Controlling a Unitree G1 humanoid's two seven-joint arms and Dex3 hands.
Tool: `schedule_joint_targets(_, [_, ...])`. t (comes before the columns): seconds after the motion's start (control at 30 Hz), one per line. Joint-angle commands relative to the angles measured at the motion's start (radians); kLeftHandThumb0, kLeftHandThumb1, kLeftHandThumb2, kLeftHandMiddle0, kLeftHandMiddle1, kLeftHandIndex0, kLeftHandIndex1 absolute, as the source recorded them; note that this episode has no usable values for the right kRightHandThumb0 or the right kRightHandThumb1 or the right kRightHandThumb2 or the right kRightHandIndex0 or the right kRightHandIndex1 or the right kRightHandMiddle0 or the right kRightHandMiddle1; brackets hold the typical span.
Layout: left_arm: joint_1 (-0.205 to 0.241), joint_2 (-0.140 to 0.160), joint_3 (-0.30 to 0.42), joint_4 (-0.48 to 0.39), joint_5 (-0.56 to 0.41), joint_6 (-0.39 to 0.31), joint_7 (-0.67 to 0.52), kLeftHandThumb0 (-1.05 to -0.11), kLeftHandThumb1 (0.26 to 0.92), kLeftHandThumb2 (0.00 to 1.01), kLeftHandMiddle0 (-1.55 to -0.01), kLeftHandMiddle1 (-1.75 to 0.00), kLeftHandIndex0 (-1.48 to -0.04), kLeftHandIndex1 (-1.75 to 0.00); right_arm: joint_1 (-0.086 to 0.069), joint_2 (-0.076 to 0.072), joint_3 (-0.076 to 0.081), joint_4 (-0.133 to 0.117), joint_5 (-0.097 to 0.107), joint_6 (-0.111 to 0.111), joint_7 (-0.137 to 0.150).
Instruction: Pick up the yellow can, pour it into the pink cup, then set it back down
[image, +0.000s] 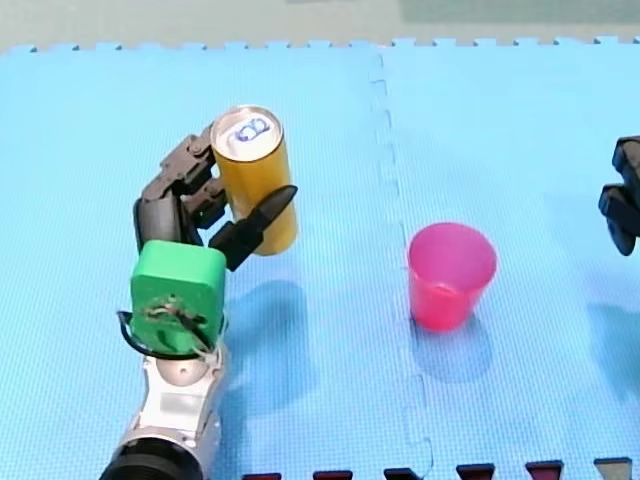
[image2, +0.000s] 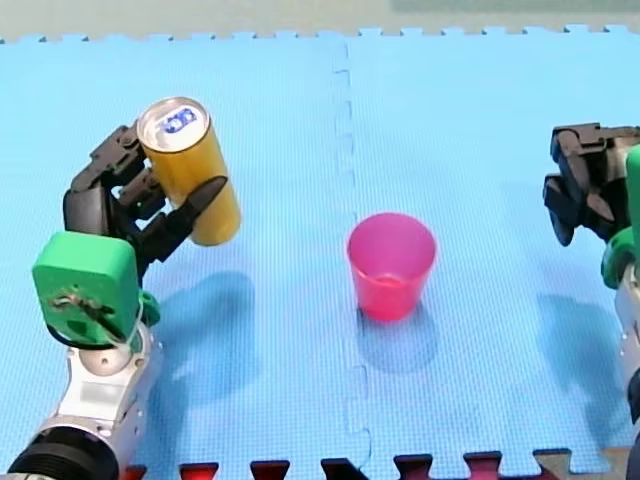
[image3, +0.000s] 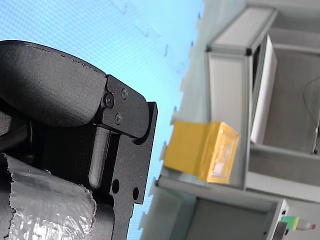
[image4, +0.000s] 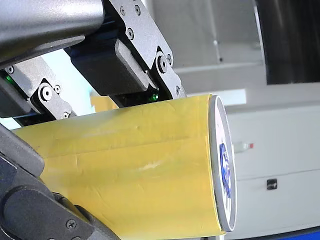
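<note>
Yellow cylindrical metal can (image: 255, 180) with a silver top is clamped in the left robot hand (image: 200, 205). The black fingers (image: 185, 162) wrap one side, the thumb presses the other, and the can is roughly upright. A pink plastic cup (image: 450, 275) stands upright on the blue foam mat (image: 500, 120), to that hand's right, between it and the right robot hand (image2: 585, 180). That one holds nothing; whether it is spread or closed I cannot tell.

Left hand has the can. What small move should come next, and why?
Probably lower the can onto the mat. The left hand grips it roughly upright, seemingly lifted off the mat and well left of the upright cup. The right hand is at the right edge.
</note>
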Motion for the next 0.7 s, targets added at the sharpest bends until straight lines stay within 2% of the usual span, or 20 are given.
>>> schedule_joint_targets(0.0, [0.018,-0.010,0.025,-0.021,-0.035,0.019,-0.040,-0.383,0.823,0.00,-1.26,-0.01,-1.17,0.00,-0.004,-0.005,-0.003,-0.001,0.003,0.004,0.002])
schedule_joint_targets(0.17, [0.043,-0.024,0.049,-0.058,-0.056,0.069,-0.086,-0.377,0.828,0.00,-1.26,0.00,-1.16,0.00,-0.003,-0.007,-0.003,-0.003,0.006,0.006,0.005])
schedule_joint_targets(0.33, [0.065,-0.032,0.061,-0.038,-0.043,0.058,-0.102,-0.369,0.832,0.00,-1.26,0.00,-1.17,0.00,-0.001,-0.008,-0.005,-0.005,0.009,0.007,0.011])
schedule_joint_targets(0.43, [0.063,-0.019,0.055,0.033,0.006,0.024,-0.074,-0.365,0.834,0.00,-1.26,0.00,-1.17,0.00,-0.001,-0.009,-0.006,-0.005,0.010,0.007,0.013])
schedule_joint_targets(0.53, [0.049,0.009,0.022,0.131,0.114,-0.058,0.017,-0.361,0.836,0.00,-1.26,0.00,-1.16,0.00,-0.001,-0.010,-0.007,-0.005,0.011,0.008,0.015])
schedule_joint_targets(0.67, [0.037,0.017,0.007,0.190,0.177,-0.107,0.084,-0.360,0.837,0.00,-1.26,0.00,-1.15,0.00,0.000,-0.011,-0.010,-0.006,0.014,0.008,0.020])
